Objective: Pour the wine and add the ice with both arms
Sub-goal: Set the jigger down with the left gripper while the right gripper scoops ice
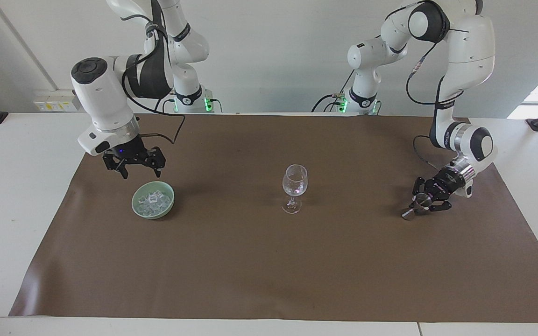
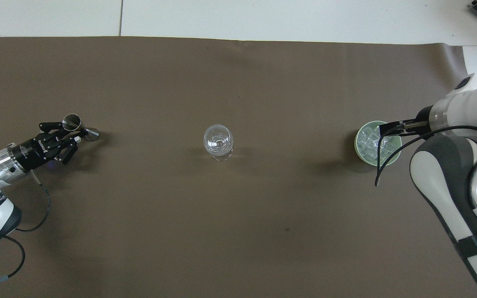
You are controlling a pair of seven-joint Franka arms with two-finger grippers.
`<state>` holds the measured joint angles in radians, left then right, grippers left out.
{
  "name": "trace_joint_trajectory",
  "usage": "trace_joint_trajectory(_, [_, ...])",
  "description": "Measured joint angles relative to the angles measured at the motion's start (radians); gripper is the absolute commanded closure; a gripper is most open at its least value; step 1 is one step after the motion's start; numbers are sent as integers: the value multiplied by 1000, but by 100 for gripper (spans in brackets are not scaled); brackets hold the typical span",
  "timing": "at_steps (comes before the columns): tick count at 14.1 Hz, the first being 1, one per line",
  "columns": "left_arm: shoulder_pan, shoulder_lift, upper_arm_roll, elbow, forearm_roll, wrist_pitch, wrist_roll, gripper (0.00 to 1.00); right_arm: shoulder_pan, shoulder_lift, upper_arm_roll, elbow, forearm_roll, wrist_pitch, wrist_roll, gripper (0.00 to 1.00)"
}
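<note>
A clear wine glass (image 1: 294, 186) (image 2: 218, 142) stands upright mid-mat. The ice (image 1: 153, 199) (image 2: 369, 142) is heaped in a pale green bowl (image 1: 134, 203) (image 2: 356, 145) toward the right arm's end. My right gripper (image 1: 141, 175) hangs open well above the bowl, holding nothing; in the overhead view its wrist and cable cover it. Toward the left arm's end, my left gripper (image 1: 422, 205) (image 2: 69, 131) is shut on a small metal jigger (image 1: 414, 207) (image 2: 73, 122). The jigger is tilted, its lower end on the mat. No wine is in view.
A brown mat (image 1: 269, 270) (image 2: 238, 227) covers most of the white table (image 1: 17, 186). The right arm's black cable (image 2: 381, 165) droops over the bowl. Both arm bases stand at the robots' edge of the table.
</note>
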<state>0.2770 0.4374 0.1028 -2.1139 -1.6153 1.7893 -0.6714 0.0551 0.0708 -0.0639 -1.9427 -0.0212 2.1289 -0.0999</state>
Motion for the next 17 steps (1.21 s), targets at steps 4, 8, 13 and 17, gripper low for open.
trace_joint_trajectory(4, [2, 0, 0, 2, 7, 0, 3, 0, -2, 40, 0, -58, -5, 83, -53, 0])
trace_joint_trajectory(8, [5, -1, 3, 35, 146, 0, 8, 0, -1, 58, 1, -91, -26, 121, -102, 31])
trace_joint_trajectory(13, [7, -3, 11, 79, 318, 1, 73, 0, -1, 85, 1, -142, -56, 207, -104, 31])
trace_joint_trajectory(17, [18, -18, 27, 132, 508, 23, 171, 0, -2, 94, 1, -165, -60, 236, -108, 36])
